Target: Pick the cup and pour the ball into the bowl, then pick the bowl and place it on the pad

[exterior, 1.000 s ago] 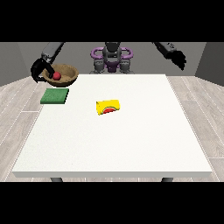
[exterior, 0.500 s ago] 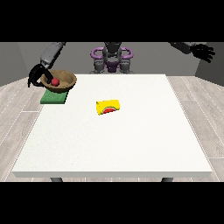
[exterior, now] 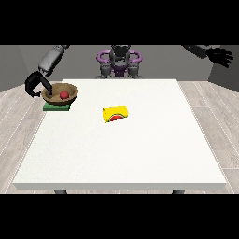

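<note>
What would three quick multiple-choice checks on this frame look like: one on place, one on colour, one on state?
1. Where does the bowl sit?
A. on the green pad near the table's corner
B. at the table's middle
C. on the floor

2. What colour is the ball?
A. blue
B. red
C. white

3. How does the yellow cup stand?
A. upright
B. held in a hand
C. lying on its side on the table

Key: 1 A, the bowl rests over the pad at the view's left. 2 B, a red ball lies inside the bowl. 3 C, the cup lies tipped, apart from both hands; the hand at the view's left is by the bowl's rim.
</note>
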Robot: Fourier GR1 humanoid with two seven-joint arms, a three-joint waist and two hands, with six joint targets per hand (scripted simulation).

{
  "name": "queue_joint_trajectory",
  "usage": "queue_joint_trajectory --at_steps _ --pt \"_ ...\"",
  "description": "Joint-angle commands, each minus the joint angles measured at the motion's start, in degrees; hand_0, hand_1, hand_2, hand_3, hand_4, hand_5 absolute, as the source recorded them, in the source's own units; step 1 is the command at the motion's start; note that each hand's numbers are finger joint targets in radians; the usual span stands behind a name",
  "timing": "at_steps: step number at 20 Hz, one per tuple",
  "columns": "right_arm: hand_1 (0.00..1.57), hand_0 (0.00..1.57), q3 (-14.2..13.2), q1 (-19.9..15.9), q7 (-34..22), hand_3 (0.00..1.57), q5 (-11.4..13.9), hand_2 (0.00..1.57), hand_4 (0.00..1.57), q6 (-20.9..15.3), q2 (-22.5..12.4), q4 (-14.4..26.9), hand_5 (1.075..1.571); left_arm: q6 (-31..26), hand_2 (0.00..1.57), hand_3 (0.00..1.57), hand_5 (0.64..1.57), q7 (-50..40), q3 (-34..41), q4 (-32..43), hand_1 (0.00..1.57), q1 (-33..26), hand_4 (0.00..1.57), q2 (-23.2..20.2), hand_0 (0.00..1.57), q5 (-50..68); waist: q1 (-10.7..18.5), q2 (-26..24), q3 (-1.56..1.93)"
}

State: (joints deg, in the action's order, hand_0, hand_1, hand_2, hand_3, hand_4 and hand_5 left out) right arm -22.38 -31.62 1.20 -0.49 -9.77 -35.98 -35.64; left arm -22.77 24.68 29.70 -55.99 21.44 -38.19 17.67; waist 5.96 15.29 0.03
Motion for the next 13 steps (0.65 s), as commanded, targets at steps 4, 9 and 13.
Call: queue_joint_trajectory --at_steps 4,9,13 --pt "0.00 0.00 0.8 -1.9 -1.2 0.12 -0.6 0.18 0.00 3.4 0.2 1.8 1.392 0.0 0.00 0.00 1.550 0.9 -0.1 2.4 0.00 -0.9 1.18 -0.4 0.00 -0.6 -0.5 -2.1 -0.02" --pt "0.00 0.00 2.5 -3.6 -5.9 0.00 2.0 0.00 0.00 3.9 -2.6 6.0 1.354 5.4 0.00 0.00 1.559 -14.4 -10.5 -11.8 0.00 1.9 0.90 9.6 0.00 -1.4 1.4 -12.1 0.13" --pt "0.00 0.00 5.3 -8.4 -10.6 0.00 -0.1 0.00 0.48 9.2 2.4 -1.6 1.434 8.9 0.00 0.00 1.559 -13.7 -11.6 -4.6 0.00 -2.2 0.90 12.8 0.00 -5.0 -4.3 -22.4 -0.15"
